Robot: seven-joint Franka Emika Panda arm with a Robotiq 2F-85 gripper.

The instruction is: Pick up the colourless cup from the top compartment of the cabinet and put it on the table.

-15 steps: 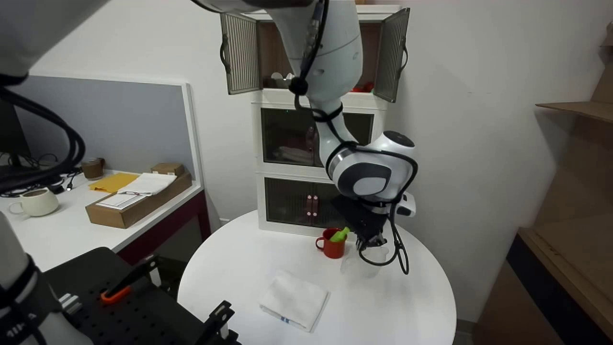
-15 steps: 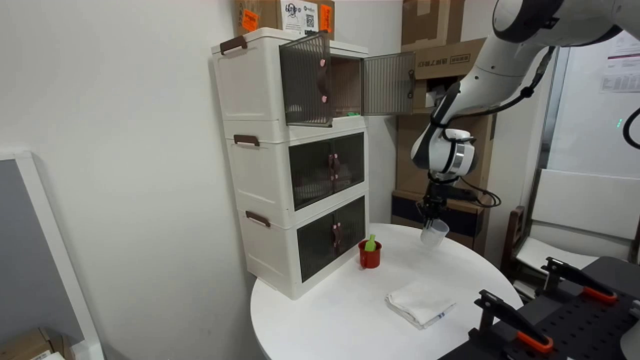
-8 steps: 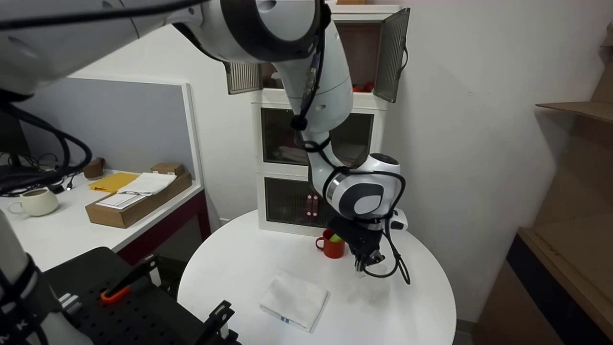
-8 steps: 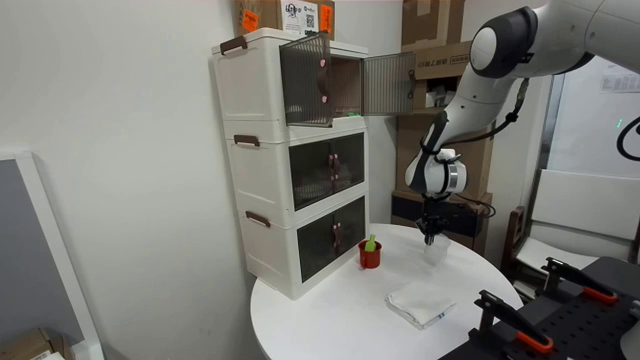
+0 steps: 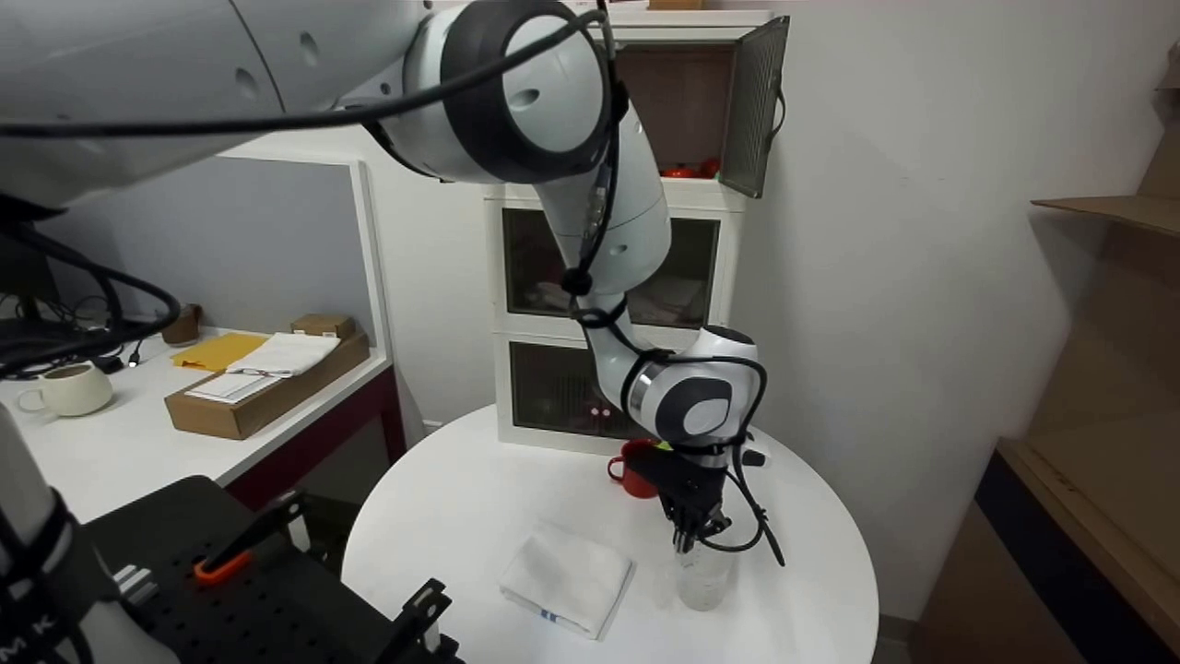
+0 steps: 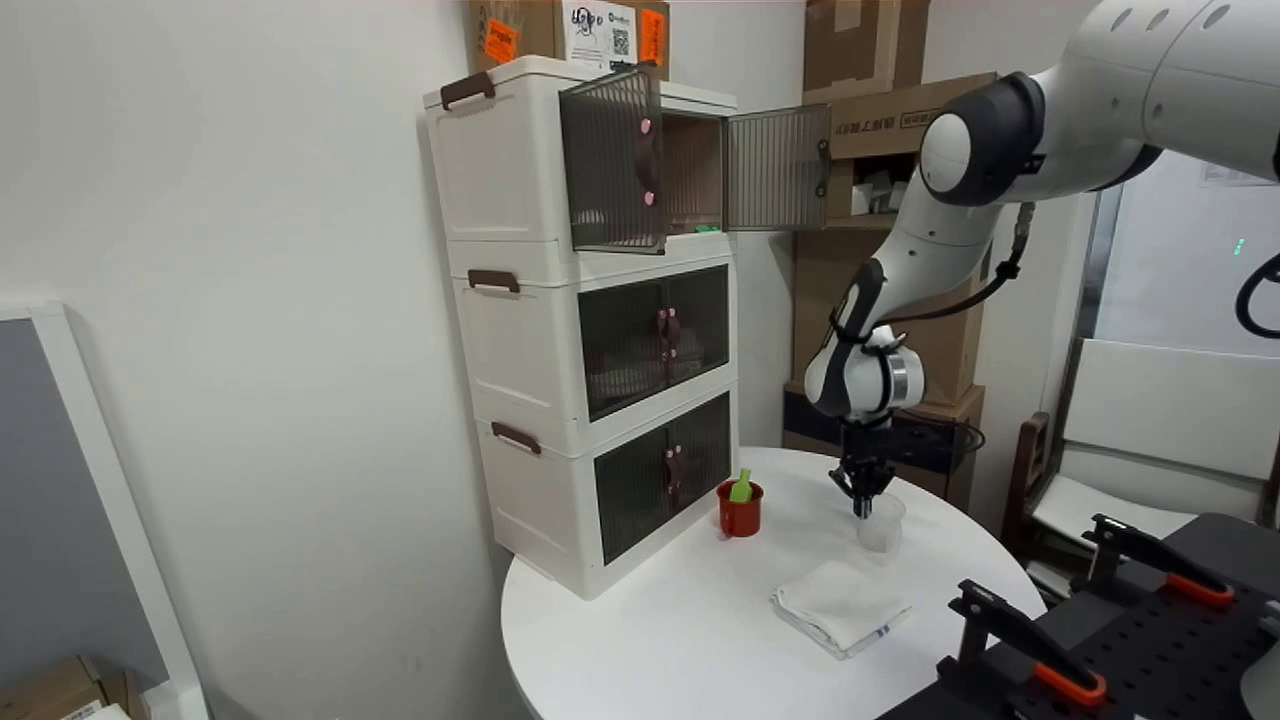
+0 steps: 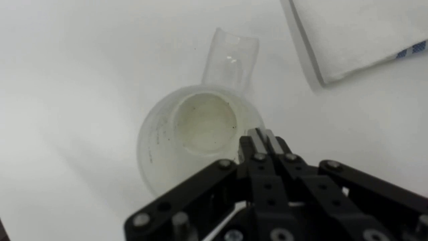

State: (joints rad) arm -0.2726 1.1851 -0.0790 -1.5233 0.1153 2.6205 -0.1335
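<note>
"Lowered since the earlier frame: colourless cup (image 6: 884, 526), lower right in both exterior views, at or just above the table (image 6: 680, 650)."
"Handling?"
"Presumably light, stiff, slippery; gripper (image 7: 262, 133) clamps its rim, a sound hold."

Both ext. views, well back, face white 3-tier cabinet (image 5: 544, 327) across round white table (image 5: 516, 480), near front-on vs. oblique w/ side panel (image 6: 512, 348), wrist cam facing down close above table.

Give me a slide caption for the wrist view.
Gripper pinching the rim of a colourless cup, white cloth at upper right.
</note>
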